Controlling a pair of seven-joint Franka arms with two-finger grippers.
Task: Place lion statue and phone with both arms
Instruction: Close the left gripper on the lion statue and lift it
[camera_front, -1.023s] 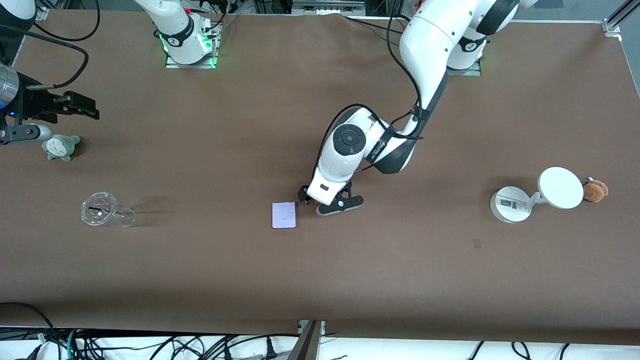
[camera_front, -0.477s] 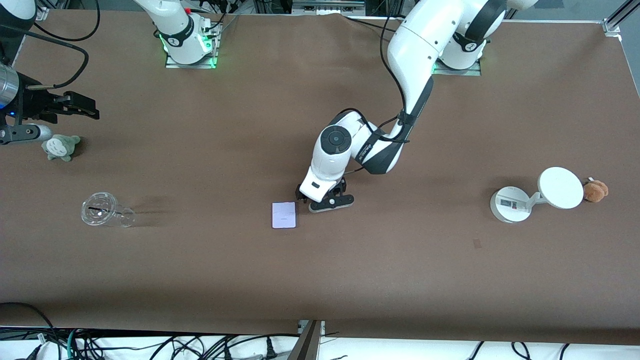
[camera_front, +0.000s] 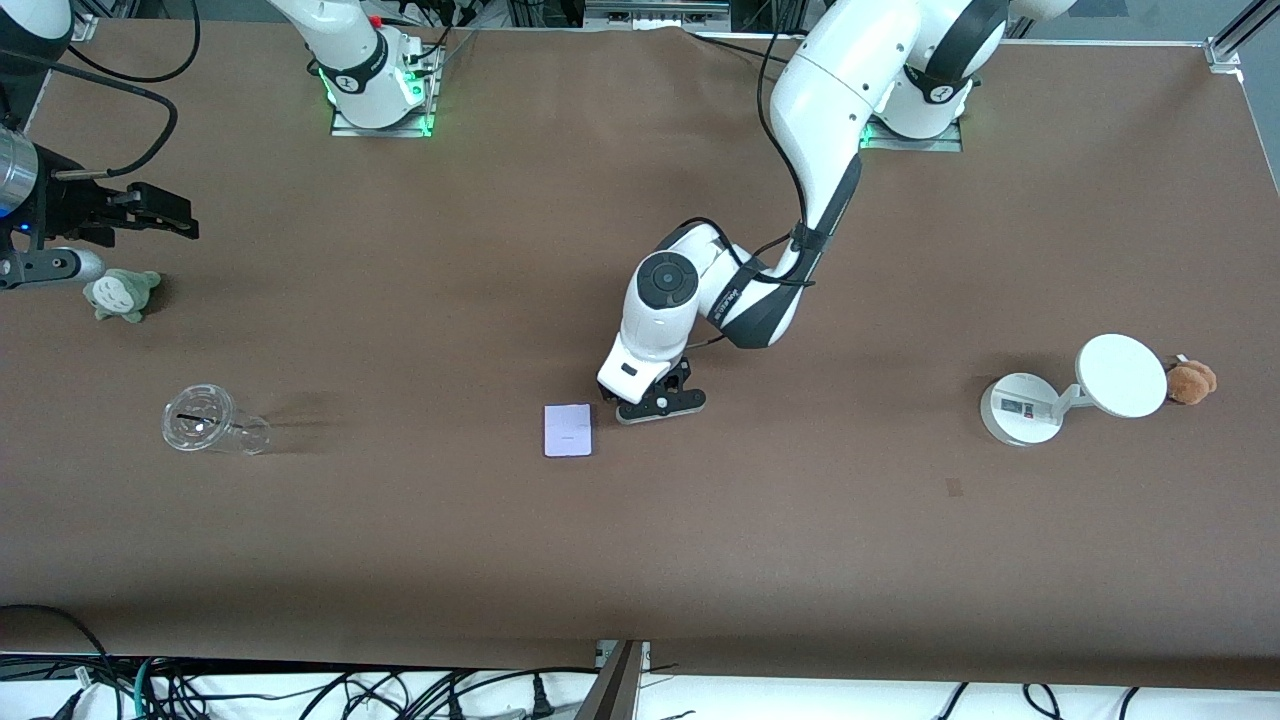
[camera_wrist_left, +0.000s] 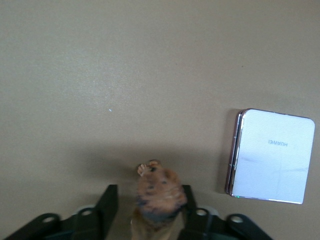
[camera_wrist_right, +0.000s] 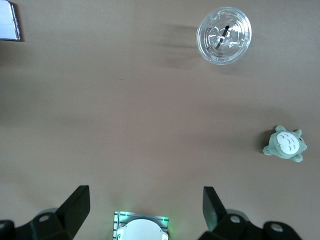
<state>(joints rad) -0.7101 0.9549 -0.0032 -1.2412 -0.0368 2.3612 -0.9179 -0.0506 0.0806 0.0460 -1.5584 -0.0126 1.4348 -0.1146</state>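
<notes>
Big brown worktop (camera_front: 400, 550), two arms reaching in from the robots' edge of it.

The left arm is stretched down to the middle, and the left claw (camera_front: 650, 398) sits low on the worktop just beside the phone. The right claw (camera_front: 165, 215) is spread wide and empty. It hangs over the right arm's end of the worktop and looks like it's waiting.

Other stuff around:
- a white round-based device with a disc (camera_front: 1020, 408), toward the left arm's end
- a clear plastic cup (camera_front: 205, 420) standing toward the right arm's end
- a grey-green plush (camera_front: 122, 293) near the right claw
- a fuzzy brown plush (camera_front: 1192, 381) tucked against the disc

The phone (camera_front: 568, 430) lies flat near the centre, nothing touching it.

The tiny lion statue (camera_wrist_left: 159, 192) stands right inside the left claw. In the wrist view I honestly can't tell whether the claw has clenched on it or is just around it.

What worries me:
- The statue is small, slender and standing up, so an off-centre squeeze could tip it or squirt it out sideways.
- If the grab is only on the head end, it may swing or drop on the lift.
- The phone is close enough that a sloppy sideways move could nudge it, and a thin flat slab like that will be a pain for the other claw to get under anyway.
</notes>
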